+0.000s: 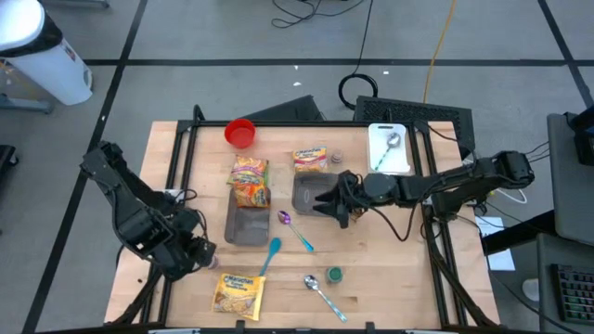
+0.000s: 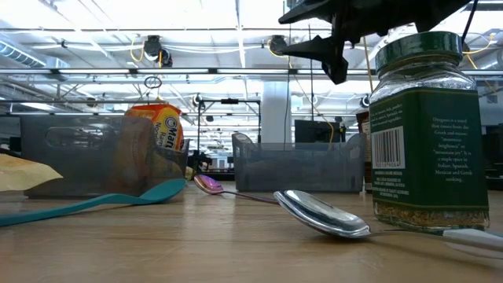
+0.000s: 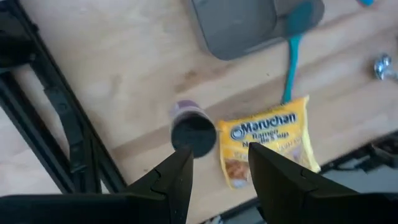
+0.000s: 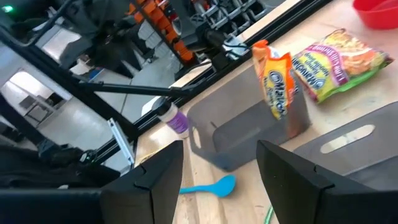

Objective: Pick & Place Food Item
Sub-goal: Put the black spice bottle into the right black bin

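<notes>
Ramen packet (image 1: 238, 294) lies flat at the tabletop's near edge, left of centre, just beside my left gripper (image 1: 193, 252), whose jaws stand apart, holding nothing. I should come over the packet's short edge and pinch a crinkled side. My right gripper (image 1: 327, 206) hangs released over the right bin (image 1: 306, 193).

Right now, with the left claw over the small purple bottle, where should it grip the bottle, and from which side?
Probably just under its dark cap, coming straight down. The small purple bottle stands upright, round cap facing the open left claw. The ramen packet lies close beside it, so keep the fingers off that side.
</notes>
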Controlling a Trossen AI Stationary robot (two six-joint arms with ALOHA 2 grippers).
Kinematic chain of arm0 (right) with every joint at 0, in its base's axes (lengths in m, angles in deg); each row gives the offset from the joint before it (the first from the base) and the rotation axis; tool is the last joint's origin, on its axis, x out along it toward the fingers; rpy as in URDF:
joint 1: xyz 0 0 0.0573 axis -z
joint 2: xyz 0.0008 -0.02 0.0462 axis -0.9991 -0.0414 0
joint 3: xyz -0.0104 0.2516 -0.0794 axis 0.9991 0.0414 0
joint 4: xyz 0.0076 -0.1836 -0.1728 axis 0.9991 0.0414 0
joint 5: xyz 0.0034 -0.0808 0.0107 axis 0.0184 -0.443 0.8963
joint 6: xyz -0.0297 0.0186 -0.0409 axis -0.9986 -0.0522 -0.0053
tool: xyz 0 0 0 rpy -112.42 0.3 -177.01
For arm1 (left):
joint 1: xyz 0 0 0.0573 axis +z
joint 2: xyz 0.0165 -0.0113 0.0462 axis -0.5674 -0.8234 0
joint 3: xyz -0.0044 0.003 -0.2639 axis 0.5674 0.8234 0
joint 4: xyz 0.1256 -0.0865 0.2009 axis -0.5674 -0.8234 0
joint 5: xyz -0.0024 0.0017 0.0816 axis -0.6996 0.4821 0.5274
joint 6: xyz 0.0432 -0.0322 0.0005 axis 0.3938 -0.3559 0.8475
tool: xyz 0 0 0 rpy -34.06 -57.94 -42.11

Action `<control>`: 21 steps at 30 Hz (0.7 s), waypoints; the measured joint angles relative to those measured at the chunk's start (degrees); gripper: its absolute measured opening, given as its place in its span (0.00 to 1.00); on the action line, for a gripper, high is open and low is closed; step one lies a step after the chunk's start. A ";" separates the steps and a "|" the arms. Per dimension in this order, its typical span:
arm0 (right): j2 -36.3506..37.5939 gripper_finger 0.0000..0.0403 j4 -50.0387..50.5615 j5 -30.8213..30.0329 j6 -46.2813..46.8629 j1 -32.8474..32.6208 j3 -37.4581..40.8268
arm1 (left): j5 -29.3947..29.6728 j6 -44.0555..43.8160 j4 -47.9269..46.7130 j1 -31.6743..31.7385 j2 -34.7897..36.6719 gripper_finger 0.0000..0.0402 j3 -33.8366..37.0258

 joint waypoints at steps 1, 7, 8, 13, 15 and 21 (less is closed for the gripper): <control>0.00 0.49 -0.02 -0.01 0.00 -0.26 0.00 | -0.07 -0.95 -0.98 0.00 0.00 0.40 0.00; 0.00 0.49 -0.02 -0.01 0.00 -0.90 0.00 | -2.52 -1.99 -3.52 0.00 0.00 0.40 0.05; 0.01 0.49 0.00 -0.03 0.00 -0.90 0.00 | -2.56 -2.01 -3.52 0.00 0.00 0.40 0.07; 0.00 0.49 -0.02 -0.03 0.00 -0.87 0.00 | -2.58 -2.09 -3.54 0.02 0.00 0.41 0.09; 0.01 0.49 -0.02 -0.03 0.00 -0.87 0.00 | -2.59 -2.61 -3.55 0.04 0.00 0.43 0.09; 0.01 0.49 -0.02 -0.03 -0.30 -0.85 0.00 | -5.92 -3.25 -3.57 0.04 0.00 0.60 0.11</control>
